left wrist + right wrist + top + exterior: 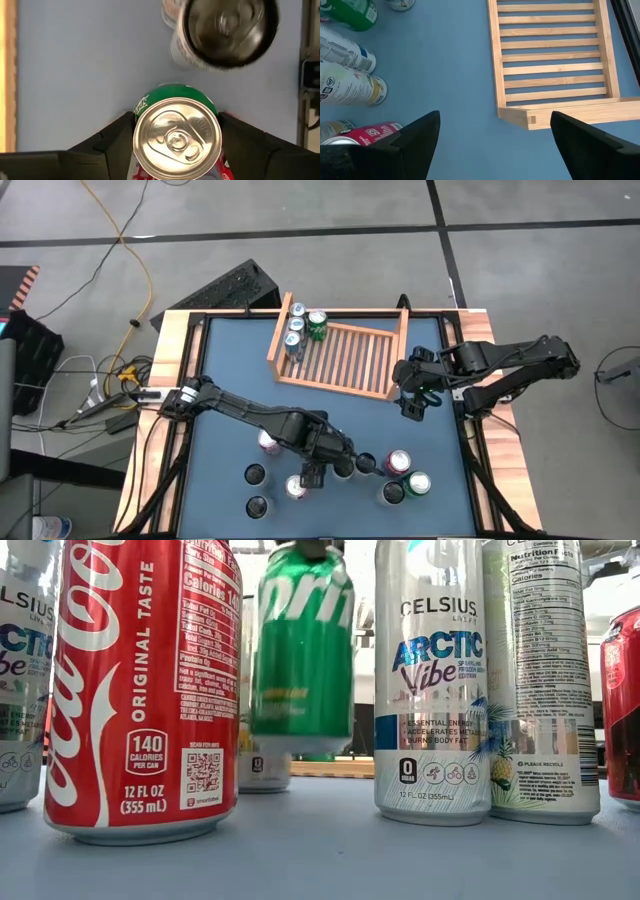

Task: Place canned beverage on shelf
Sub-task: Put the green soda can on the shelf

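My left gripper (314,468) is at the near middle of the blue table, among standing cans, shut on a green can (177,132) with a silver top. In the low view the green can (303,650) hangs above the table top. The wooden shelf (345,358) lies at the far middle, with three slim cans (294,328) and a green can (317,325) standing at its left end. My right gripper (495,145) is open and empty, above the table by the shelf's near right corner (530,119). My left gripper pinches the green can's side wall just under the top rim (142,107) between its two fingers (112,135), one on each side. The fingers come from above, pointing down. The can is upright and lifted clear of the table.
Several cans stand around my left gripper: a red can (140,690) and white Celsius cans (430,680) close to the near edge, a red can (400,460) and a green can (417,483) at the near right. A dark-topped can (230,30) stands just beyond the held one.
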